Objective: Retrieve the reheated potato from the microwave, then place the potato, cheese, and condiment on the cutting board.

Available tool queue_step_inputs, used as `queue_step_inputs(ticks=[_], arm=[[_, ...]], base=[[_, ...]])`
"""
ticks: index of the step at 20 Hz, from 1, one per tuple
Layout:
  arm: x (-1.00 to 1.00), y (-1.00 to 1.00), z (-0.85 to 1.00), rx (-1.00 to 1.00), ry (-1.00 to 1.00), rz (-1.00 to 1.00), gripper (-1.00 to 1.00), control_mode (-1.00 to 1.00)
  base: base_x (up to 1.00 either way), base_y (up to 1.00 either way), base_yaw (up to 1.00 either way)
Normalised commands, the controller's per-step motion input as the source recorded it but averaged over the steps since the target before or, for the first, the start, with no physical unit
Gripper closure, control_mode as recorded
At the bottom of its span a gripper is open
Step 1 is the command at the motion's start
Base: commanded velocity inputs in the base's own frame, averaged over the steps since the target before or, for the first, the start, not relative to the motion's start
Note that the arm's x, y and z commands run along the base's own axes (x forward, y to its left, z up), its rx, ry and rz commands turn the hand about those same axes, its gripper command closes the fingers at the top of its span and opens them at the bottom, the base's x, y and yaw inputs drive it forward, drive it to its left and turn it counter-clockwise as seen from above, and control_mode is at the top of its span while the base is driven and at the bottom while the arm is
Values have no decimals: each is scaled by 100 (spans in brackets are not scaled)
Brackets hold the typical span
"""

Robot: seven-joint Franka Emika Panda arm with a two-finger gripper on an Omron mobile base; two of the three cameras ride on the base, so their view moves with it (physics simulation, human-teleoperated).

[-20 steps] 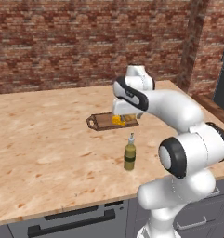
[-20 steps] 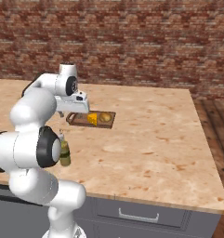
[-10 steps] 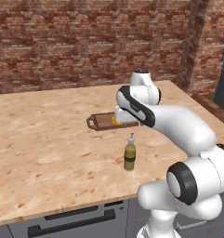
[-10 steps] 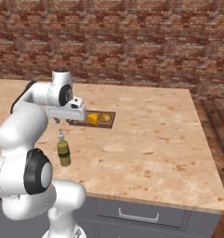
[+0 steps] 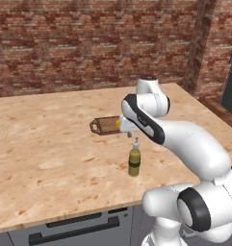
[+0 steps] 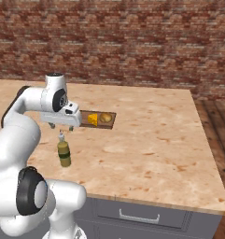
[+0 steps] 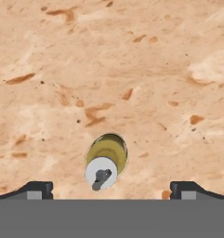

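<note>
Now, hand (image 7: 111,188): pointing straight down, jaws spread wide and grasping nothing; in the hand view just the two dark fingertips (image 7: 36,189) show at the lower corners, the rest cut off; in the left base view the fingers are hard to tell from the white wrist
Condiment (image 7: 106,160): upright on the bench, directly under the hand and between its fingertips in line of sight, apart from them; seen end-on in the hand view, so the pale nozzle cap and an olive-green shoulder are visible, the label hidden; in the right base view (image 6: 63,151) the bottle stands just below the hand with a gap above the nozzle
Cutting board (image 6: 110,123): beyond the hand, toward the brick wall side; its near end is covered by the hand in the right base view; in the left base view (image 5: 104,126) the loop handle end shows, the far end is behind the arm
Cheese (image 6: 93,120): on the board, just beside the hand; in the left base view a sliver of yellow peeks past the wrist
Potato (image 6: 105,118): on the board, next to the cheese on the side away from the hand; blocked by the arm in the left base view
Bench (image 7: 132,69): pale wood, bare around the bottle
Microwave: cannot be made out
</note>
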Motion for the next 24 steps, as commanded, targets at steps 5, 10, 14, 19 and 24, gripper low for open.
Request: queue_step_inputs(ticks=[5, 10, 14, 19, 24], arm=[[-14, 11, 0, -7, 0, 0, -100, -100], [-5, 15, -2, -14, -2, 0, -100, -100], [-12, 9, 0, -6, 0, 0, -100, -100], [-6, 0, -11, 0, -5, -6, -100, -100], [-6, 0, -21, 0, -17, -18, -100, -100]], base=[[0, 0, 0], [0, 0, 0], [0, 0, 0], [0, 0, 0], [0, 0, 0]])
